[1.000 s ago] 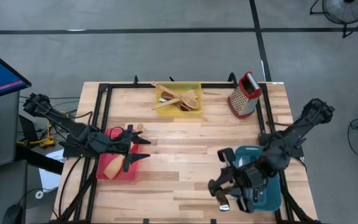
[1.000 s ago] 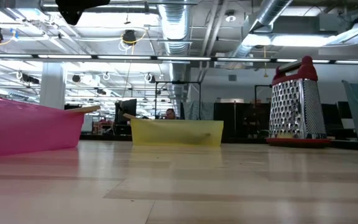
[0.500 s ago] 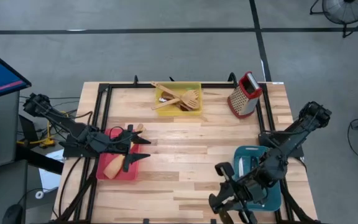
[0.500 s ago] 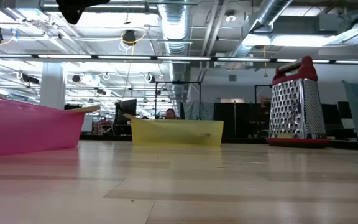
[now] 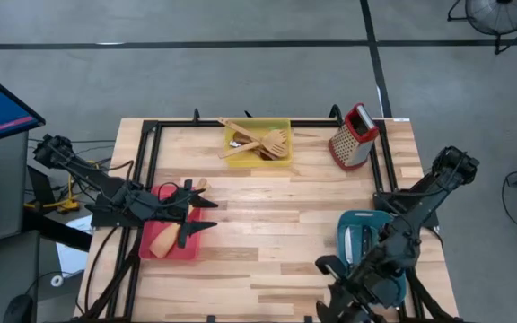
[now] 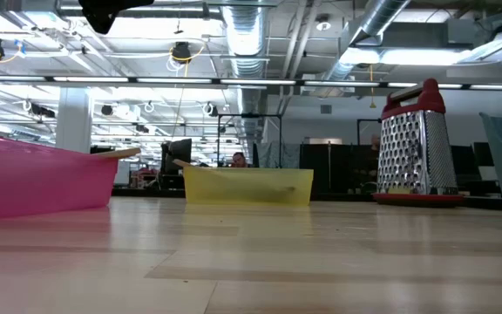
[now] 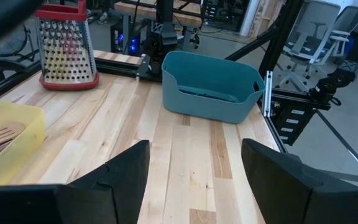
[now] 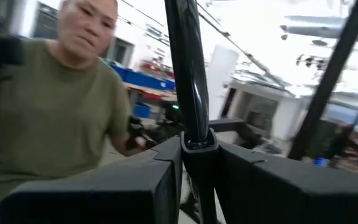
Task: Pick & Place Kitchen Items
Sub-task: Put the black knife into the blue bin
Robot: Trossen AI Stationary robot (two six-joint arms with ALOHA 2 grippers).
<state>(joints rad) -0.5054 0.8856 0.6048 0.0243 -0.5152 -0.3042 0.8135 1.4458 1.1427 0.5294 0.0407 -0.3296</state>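
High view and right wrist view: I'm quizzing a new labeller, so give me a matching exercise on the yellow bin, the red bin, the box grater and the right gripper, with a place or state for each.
1. yellow rectangular plastic bin
2. red rectangular plastic bin
3. red-topped metal box grater
4. right gripper

a. stands at the far right corner
b. shut on a slender dark utensil
c. holds pale wooden utensils
d. under the left gripper

Pairs: 1-c, 2-d, 3-a, 4-b

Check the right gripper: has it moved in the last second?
Yes. In the high view the right gripper, shut on a black-handled knife, has swung off the teal bin toward the table's near edge.
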